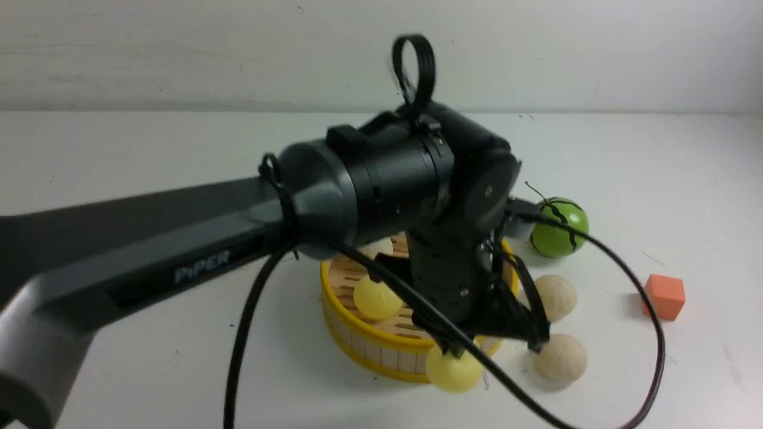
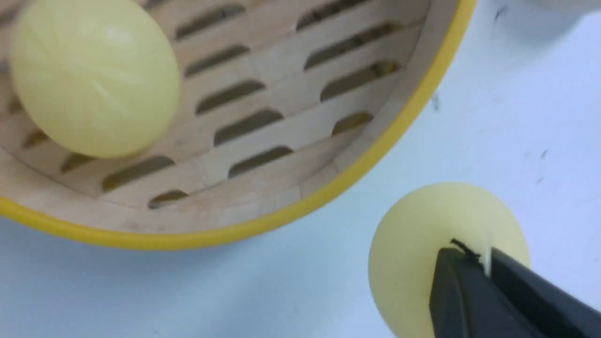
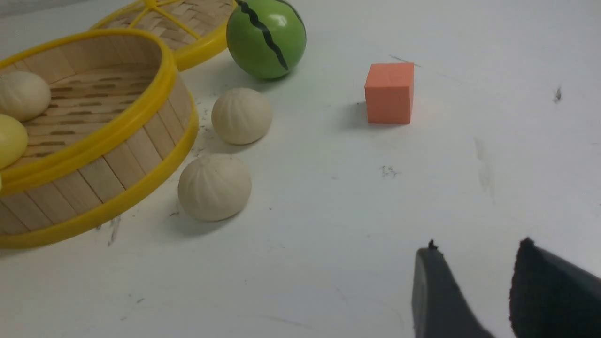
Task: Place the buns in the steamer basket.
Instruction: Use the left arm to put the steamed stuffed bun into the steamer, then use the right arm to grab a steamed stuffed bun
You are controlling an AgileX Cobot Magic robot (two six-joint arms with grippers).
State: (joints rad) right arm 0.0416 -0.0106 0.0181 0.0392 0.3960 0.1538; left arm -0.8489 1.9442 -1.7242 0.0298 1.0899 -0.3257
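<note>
- Front view: the white bench (image 1: 119, 155) runs back to a wall, and my left arm (image 1: 179, 256) reaches in from the left edge over its middle.
- The steamer basket (image 1: 369, 348) stands open on the middle of the bench.
- Its woven lid (image 3: 188, 23) lies flat behind it, toward the far edge.
- The watermelon ball (image 1: 559, 227) sits at the basket's far right, just beside the lid.
- Two buns lie inside the basket: the inner yellow bun (image 1: 377, 298) on the slotted floor, and the inner cream bun (image 1: 378, 247) behind it by the far wall.
- The far cream bun (image 1: 555, 297) and the near cream bun (image 1: 561, 356) rest on the bench just right of the basket, apart from each other.
- The outer yellow bun (image 1: 456, 372) is just outside the basket's near wall, toward the bench's near edge.
- The orange cube (image 1: 664, 296) stands alone toward the right edge.
- My left gripper (image 2: 483, 263) is closed, pinching the top of the outer yellow bun; a thin sliver of bun shows between the tips.
- My right gripper (image 3: 474, 253) hangs open over bare bench, holding nothing.
</note>
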